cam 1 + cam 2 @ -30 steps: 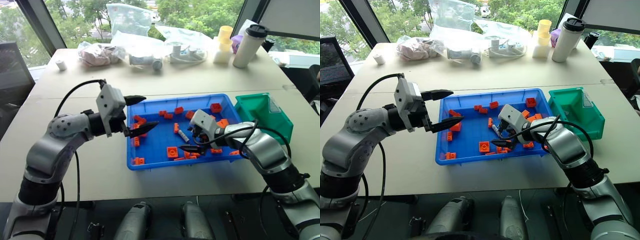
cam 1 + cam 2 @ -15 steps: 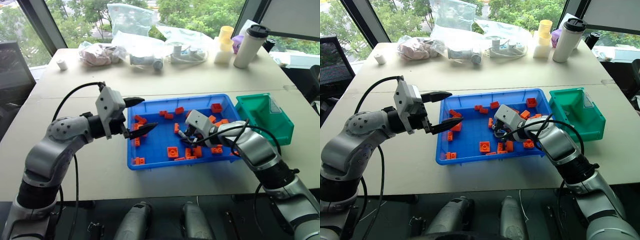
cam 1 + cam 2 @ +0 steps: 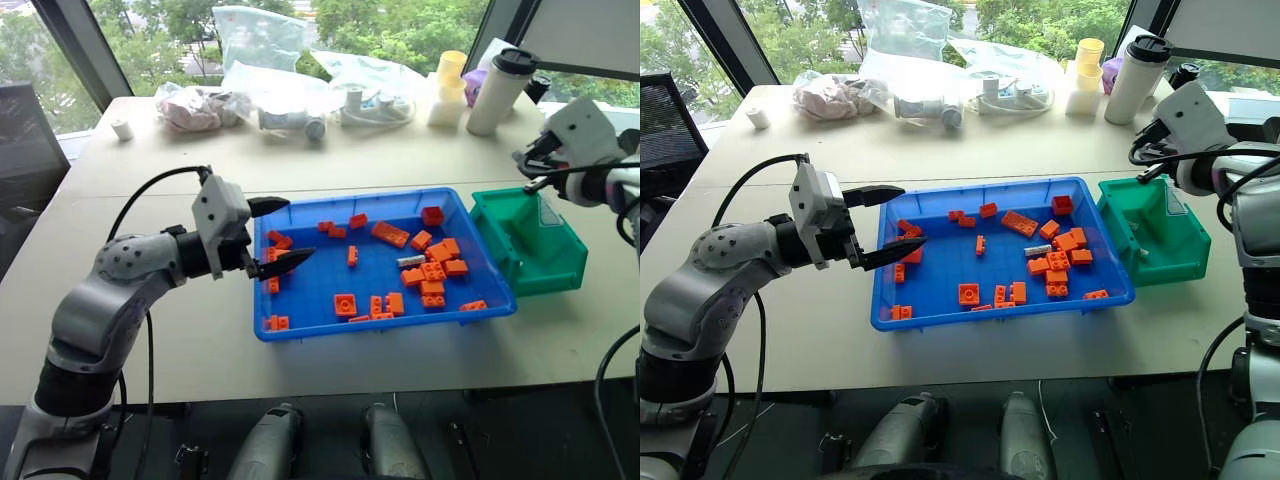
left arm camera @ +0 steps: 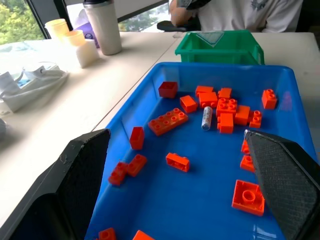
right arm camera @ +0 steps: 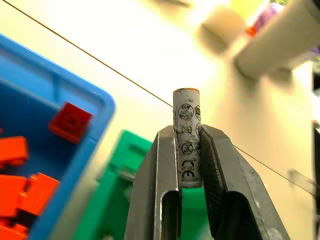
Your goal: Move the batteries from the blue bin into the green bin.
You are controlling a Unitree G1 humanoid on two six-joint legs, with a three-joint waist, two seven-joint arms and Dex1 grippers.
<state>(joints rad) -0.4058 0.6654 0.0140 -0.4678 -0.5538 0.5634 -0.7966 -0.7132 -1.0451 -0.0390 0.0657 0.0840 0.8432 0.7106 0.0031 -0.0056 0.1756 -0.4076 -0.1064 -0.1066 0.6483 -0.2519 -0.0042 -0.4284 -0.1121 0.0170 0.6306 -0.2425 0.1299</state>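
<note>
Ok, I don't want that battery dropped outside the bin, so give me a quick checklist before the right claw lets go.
1. Battery held: ok. The right claw is shut on a battery, which stands up between its fingers.
2. Claw over the green bin: ok. It hangs above the bin.
3. Green bin open to receive: ok. No lid, and one battery seems to lie inside already.
4. Batteries left in the blue bin: ok, one battery lies among the orange bricks.
5. Left claw out of the way: ok. It is open over the blue bin's left end.
</note>
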